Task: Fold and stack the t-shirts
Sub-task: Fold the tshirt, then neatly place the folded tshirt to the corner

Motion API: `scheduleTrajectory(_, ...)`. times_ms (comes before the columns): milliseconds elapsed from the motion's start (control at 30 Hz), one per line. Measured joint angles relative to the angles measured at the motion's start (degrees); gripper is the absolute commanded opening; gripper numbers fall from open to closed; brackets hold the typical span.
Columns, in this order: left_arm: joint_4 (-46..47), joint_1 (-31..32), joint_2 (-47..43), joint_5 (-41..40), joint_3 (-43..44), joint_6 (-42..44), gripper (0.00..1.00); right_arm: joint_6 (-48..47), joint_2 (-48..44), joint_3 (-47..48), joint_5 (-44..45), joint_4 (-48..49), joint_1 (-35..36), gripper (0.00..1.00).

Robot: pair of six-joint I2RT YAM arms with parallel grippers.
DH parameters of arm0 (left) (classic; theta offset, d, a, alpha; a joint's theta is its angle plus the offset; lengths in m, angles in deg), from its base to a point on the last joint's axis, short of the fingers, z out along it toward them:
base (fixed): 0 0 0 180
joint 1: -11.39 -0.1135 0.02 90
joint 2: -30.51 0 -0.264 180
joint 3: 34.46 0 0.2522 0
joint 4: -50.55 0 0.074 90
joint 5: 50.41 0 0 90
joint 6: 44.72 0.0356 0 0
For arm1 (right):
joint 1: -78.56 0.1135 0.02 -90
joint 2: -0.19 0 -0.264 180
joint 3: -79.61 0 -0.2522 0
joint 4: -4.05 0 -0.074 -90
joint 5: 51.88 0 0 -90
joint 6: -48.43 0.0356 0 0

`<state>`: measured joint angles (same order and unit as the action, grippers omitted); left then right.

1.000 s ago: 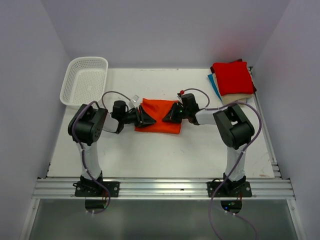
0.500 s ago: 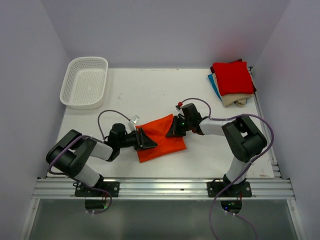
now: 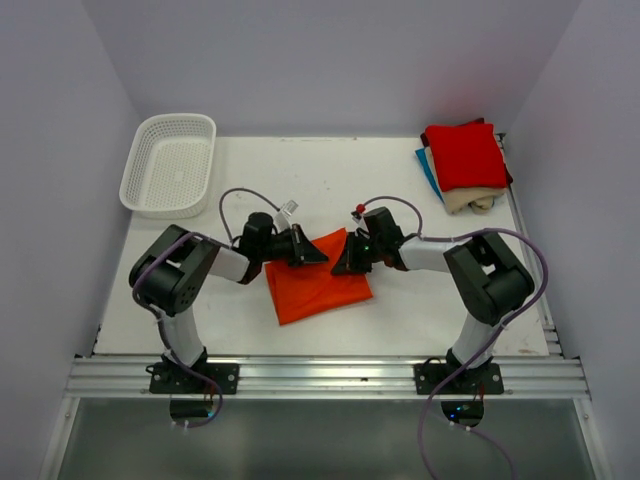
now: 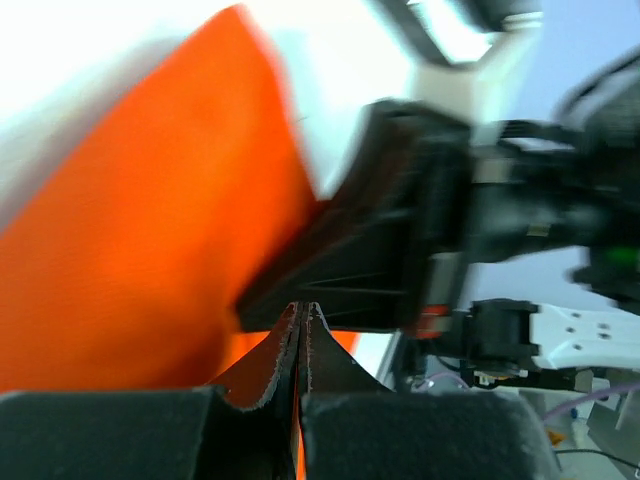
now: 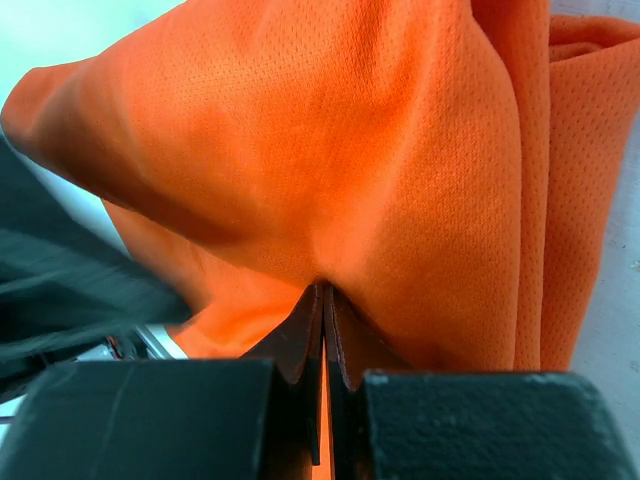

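Folding is the step in hand. The orange t-shirt [image 3: 318, 285] lies as a tilted, roughly square packet in the middle of the bench [image 3: 300, 180], between the two arms. The left end effector [image 3: 308, 252] and the right end effector [image 3: 345, 258] meet at its far edge, close beside each other. In the right wrist view the fingers are pressed together on a pinch of orange mesh, with the cloth draping up and away from them. In the left wrist view the fingers are likewise closed, with a sliver of orange showing in the seam, but that side is empty, moving above the same shirt. The folded stack [image 3: 462, 158], red on top with blue and beige beneath, sits at the far right corner, well apart from the shirt. The white basket [image 3: 168, 165] stands at the far left. The fold looks nearly done. Next, I judge, the right grip must carry the edge over evenly and lay it flat before release, then move the packet to the stack without letting the layers slip open.
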<state>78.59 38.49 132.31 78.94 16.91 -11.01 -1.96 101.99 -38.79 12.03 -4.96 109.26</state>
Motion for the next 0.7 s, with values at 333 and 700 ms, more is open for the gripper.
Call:
scheduleTrajectory(333,-5.7,-7.06,8.17,-0.57,0.59,5.27,0.0,-0.02,-1.68,-1.38,1.4,-0.02,0.13,0.0)
scheduleTrajectory(700,-13.94,-11.56,0.83,-0.11,1.22,8.15,0.02,-0.02,-1.73,-1.84,1.49,0.46,0.13,0.0)
